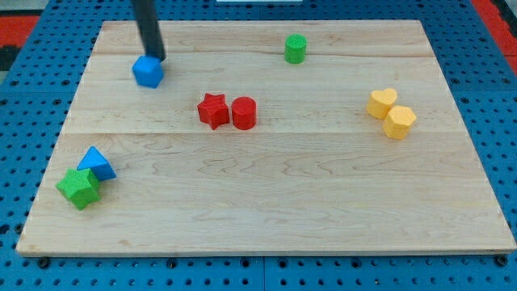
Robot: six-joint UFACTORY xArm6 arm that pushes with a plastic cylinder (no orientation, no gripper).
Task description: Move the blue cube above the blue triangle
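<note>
The blue cube sits near the board's top left. My tip touches or nearly touches its upper right edge. The blue triangle lies at the lower left, well below the cube and somewhat to the left of it, touching a green star.
A red star and a red cylinder stand together at the board's middle. A green cylinder is at the top centre. A yellow heart and a yellow hexagon are at the right. The wooden board lies on a blue pegboard.
</note>
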